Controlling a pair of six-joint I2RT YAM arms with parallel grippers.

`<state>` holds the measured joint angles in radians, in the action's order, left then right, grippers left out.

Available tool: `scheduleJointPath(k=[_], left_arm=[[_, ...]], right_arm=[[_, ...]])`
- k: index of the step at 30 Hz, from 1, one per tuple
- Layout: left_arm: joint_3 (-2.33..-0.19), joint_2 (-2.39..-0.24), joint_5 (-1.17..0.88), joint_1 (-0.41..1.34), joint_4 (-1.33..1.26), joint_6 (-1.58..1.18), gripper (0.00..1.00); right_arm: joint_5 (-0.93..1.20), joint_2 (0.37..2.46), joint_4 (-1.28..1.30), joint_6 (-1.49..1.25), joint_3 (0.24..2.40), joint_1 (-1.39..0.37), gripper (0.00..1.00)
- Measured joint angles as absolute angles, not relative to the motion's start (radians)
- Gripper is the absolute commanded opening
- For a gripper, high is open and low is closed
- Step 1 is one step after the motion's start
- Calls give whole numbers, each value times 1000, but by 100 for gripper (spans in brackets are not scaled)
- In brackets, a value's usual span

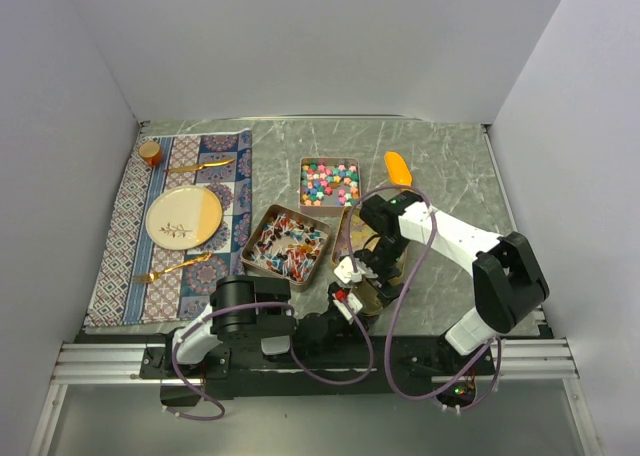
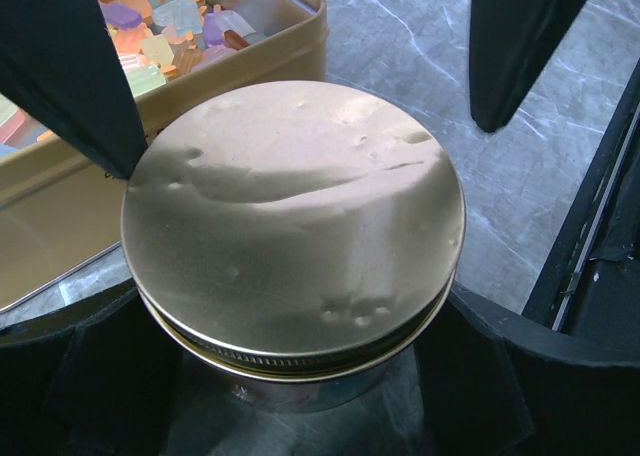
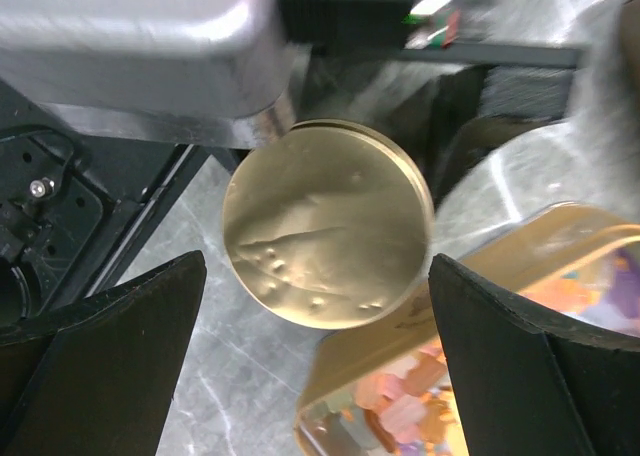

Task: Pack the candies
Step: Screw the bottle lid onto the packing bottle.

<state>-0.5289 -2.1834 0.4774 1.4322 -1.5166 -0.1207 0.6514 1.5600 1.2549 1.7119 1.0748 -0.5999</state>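
A round metal jar with a dented gold lid [image 2: 295,226] stands near the table's front edge [image 1: 366,298]. My left gripper [image 2: 295,381] is shut on the jar's body below the lid; it also shows in the top view [image 1: 348,304]. My right gripper [image 3: 318,306] is open above the lid [image 3: 325,226], its fingers [image 2: 75,76] flanking it without touching. The candies lie in three square tins: multicolour balls [image 1: 330,181], red-blue-white lollipops, and translucent squares [image 2: 165,26] [image 3: 420,401] right beside the jar.
An orange scoop [image 1: 397,166] lies behind the tins. A patterned placemat [image 1: 130,266] at the left holds a plate [image 1: 184,217], gold cutlery and a small orange cup [image 1: 150,153]. The metal rail [image 1: 100,361] runs along the near edge. White walls enclose the table.
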Motion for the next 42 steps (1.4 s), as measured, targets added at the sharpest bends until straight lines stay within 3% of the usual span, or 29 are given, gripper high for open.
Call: scheduleJointPath(k=[18, 30, 35, 42], left_arm=[[-538, -2189, 469, 1427, -1517, -124, 1], [-550, -2191, 468, 1402, -1516, -125, 1], [-550, -2191, 468, 1404, -1516, -124, 1], [-550, -2195, 469, 1407, -1516, -121, 1]], right_arm=[[520, 1198, 985, 1577, 761, -591, 100], [521, 919, 1214, 1478, 702, -578, 100], [550, 944, 1146, 1439, 751, -525, 100], [624, 1171, 1045, 1494, 863, -510, 100]])
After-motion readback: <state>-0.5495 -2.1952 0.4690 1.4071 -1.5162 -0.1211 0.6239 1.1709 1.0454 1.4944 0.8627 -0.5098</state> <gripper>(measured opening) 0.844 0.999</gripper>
